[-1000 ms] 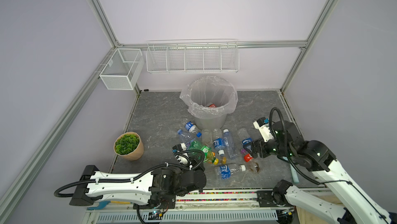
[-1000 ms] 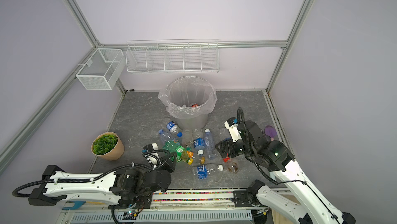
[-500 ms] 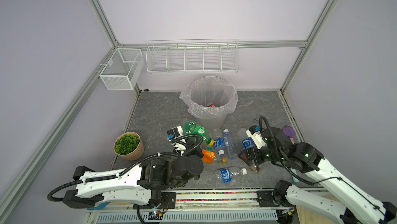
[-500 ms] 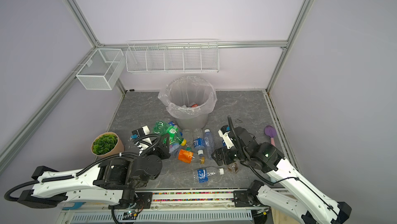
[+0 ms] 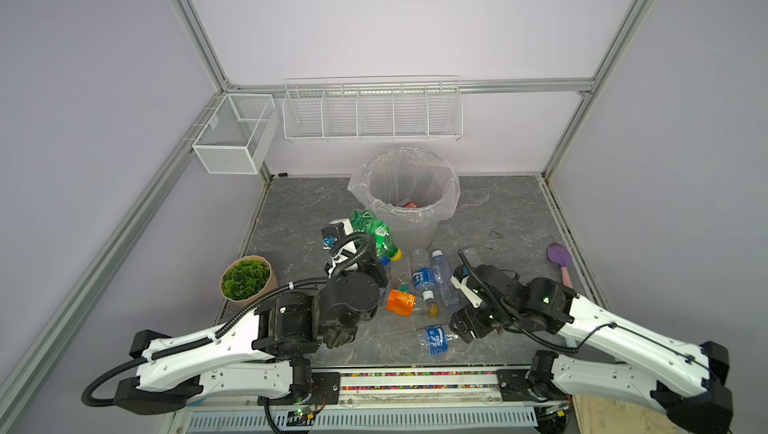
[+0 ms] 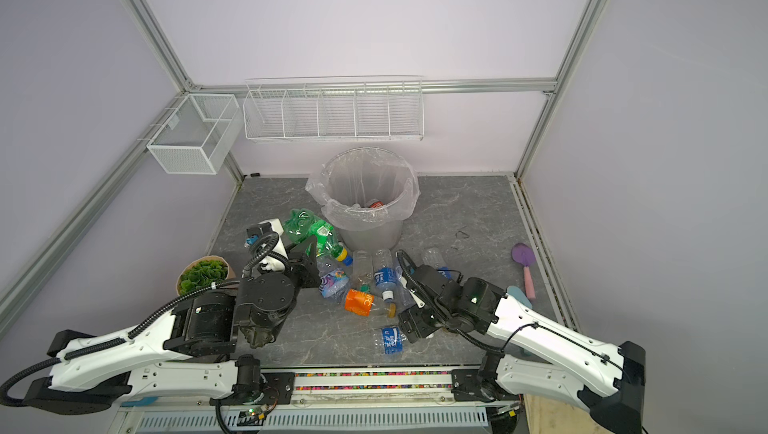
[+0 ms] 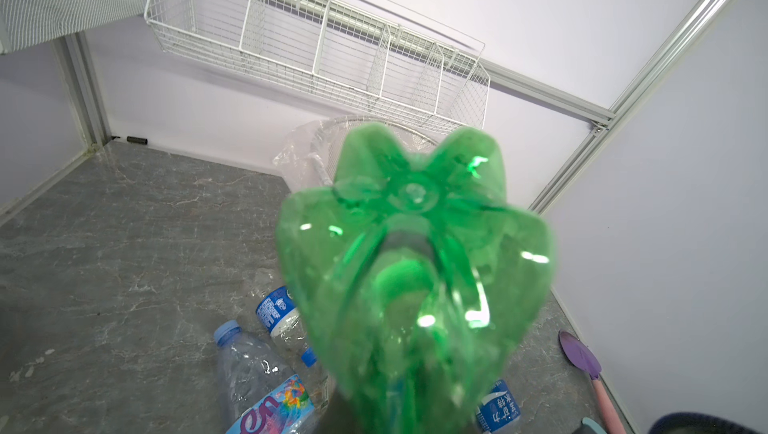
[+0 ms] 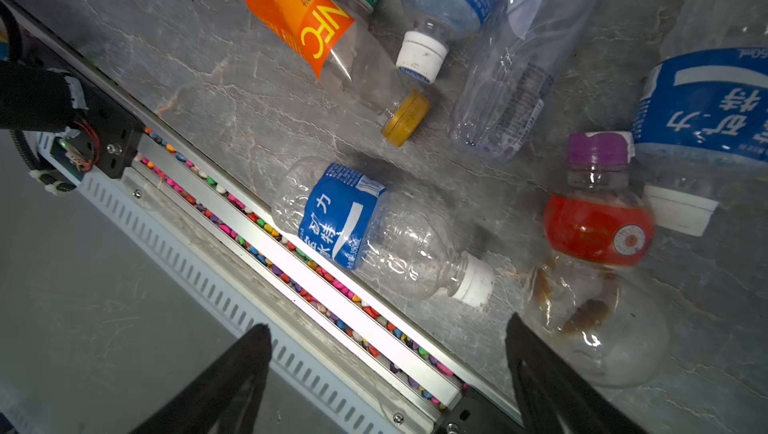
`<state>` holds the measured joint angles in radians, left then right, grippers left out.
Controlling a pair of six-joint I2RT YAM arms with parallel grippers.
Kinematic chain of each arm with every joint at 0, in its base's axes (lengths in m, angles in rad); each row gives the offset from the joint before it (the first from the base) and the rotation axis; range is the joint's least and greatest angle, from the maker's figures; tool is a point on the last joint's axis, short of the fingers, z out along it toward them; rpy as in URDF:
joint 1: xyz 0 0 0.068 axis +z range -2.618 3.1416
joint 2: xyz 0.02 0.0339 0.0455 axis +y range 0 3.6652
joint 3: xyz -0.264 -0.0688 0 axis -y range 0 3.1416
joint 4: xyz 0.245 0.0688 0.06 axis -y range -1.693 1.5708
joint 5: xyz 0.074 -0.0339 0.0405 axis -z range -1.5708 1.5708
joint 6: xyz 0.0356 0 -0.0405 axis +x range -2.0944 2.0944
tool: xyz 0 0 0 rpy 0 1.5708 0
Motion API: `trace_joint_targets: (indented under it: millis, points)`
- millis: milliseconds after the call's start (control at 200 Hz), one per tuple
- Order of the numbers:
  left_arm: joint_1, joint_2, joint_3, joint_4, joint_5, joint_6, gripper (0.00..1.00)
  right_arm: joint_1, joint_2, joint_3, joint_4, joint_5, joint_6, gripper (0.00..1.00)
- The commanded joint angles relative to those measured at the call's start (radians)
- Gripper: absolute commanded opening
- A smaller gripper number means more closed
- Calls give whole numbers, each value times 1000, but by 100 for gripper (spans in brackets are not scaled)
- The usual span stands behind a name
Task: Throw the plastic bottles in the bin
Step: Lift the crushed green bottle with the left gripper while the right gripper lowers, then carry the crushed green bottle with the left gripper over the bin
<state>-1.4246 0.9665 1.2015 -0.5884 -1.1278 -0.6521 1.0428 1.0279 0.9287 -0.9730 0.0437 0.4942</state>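
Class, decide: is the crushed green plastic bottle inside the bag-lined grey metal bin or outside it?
Outside. The left gripper holds the green plastic bottle raised beside the bag-lined grey metal bin, not over its opening.

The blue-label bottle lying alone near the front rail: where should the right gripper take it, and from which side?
Grip the blue-label bottle across its labelled middle, coming down from above, fingers on its two long sides. It lies flat with both long sides free, and its neck tapers toward the white cap, so that end may slip.
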Motion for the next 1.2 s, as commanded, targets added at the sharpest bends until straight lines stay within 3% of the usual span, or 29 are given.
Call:
trace_joint_targets:
  millis: [0,355,755,985,1195]
  points:
    - [6,10,80,46,-19,171,16,33,37,11,8,49,22,91]
    - [13,48,236,248,-36,572,17,36,39,20,-2,82,41,90]
    - [31,215,527,308,31,893,17,36,44,26,-8,93,44,90]
    - [63,296,665,303,91,954,17,36,44,31,-8,100,44,89]
    - [160,383,812,183,244,874,17,37,46,31,-8,104,43,89]
